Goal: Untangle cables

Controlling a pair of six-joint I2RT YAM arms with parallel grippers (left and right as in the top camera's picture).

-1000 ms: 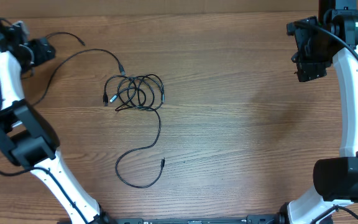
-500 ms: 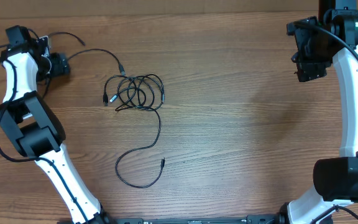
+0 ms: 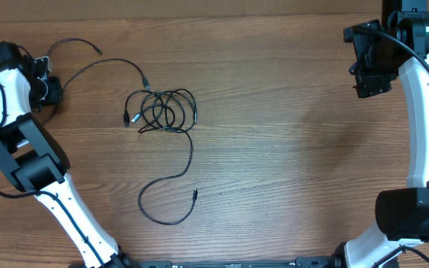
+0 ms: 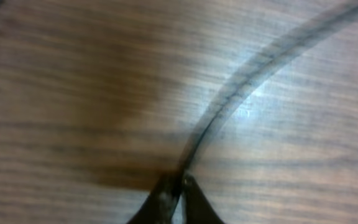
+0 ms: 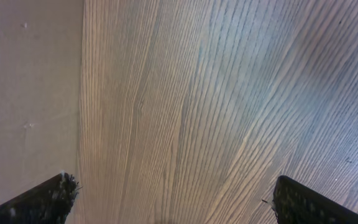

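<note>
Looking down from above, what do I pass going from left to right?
First the left gripper, then the cables in a tangle, then the right gripper.

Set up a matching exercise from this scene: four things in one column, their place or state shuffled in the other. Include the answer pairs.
Things
1. left hand
2. right hand
3. coiled cable bundle
4. trailing strand

Place or state
A. open, holding nothing
B. runs from the tangle toward the robot's side in a loop, plug end free
C. shut on a cable strand
D. tangled loops left of centre, with neither hand on them

Pairs: 1-C, 2-A, 3-D, 4-B
</note>
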